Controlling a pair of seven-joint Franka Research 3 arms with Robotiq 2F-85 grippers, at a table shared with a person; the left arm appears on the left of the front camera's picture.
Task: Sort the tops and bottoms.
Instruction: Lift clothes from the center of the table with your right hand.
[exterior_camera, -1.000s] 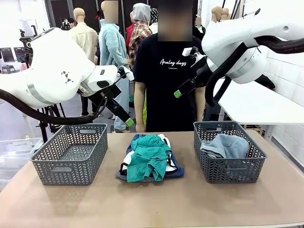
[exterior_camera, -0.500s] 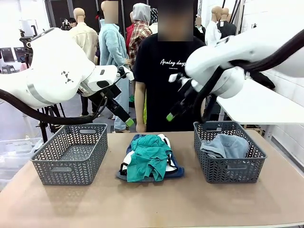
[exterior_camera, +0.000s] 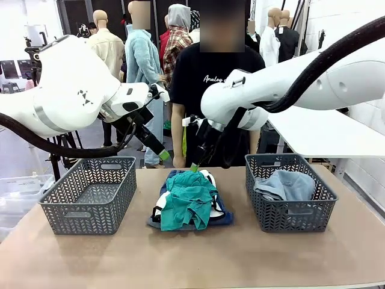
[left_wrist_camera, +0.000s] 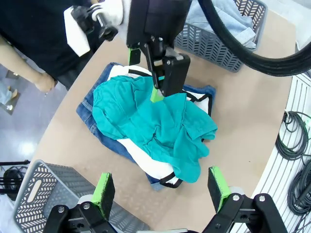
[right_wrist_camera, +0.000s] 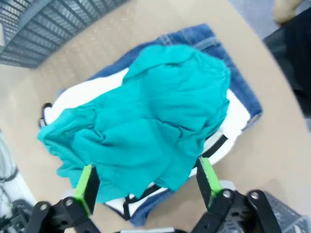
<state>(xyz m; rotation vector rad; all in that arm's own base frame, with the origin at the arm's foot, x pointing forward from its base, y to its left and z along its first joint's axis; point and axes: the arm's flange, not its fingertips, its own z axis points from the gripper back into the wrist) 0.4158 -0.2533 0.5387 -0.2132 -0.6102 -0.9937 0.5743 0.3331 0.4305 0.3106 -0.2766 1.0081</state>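
A teal-green top (exterior_camera: 187, 201) lies crumpled on a pile at the table's middle. Under it are white shorts with black trim (exterior_camera: 215, 209) and mid-blue denim shorts (exterior_camera: 225, 219). Faded grey-blue denim (exterior_camera: 286, 183) lies in the right basket (exterior_camera: 289, 215). My right gripper (exterior_camera: 195, 167) hangs open just above the pile's far edge, fingers pointing down. Its own view shows the top (right_wrist_camera: 155, 111) between its spread fingers (right_wrist_camera: 208, 177). My left gripper (exterior_camera: 161, 153) is open and empty, held high beyond the left basket (exterior_camera: 90, 195). In the left wrist view it (left_wrist_camera: 160, 189) looks down on the top (left_wrist_camera: 146, 121).
A person in a black T-shirt (exterior_camera: 207, 84) stands at the far edge behind the pile, arms down. The left basket holds nothing. Bare tabletop (exterior_camera: 192, 259) runs along the near side. Cables (left_wrist_camera: 291, 145) lie on the floor beside the table.
My right arm has swung left from above the right basket and come down over the clothes pile. The left arm and the garments have not moved.
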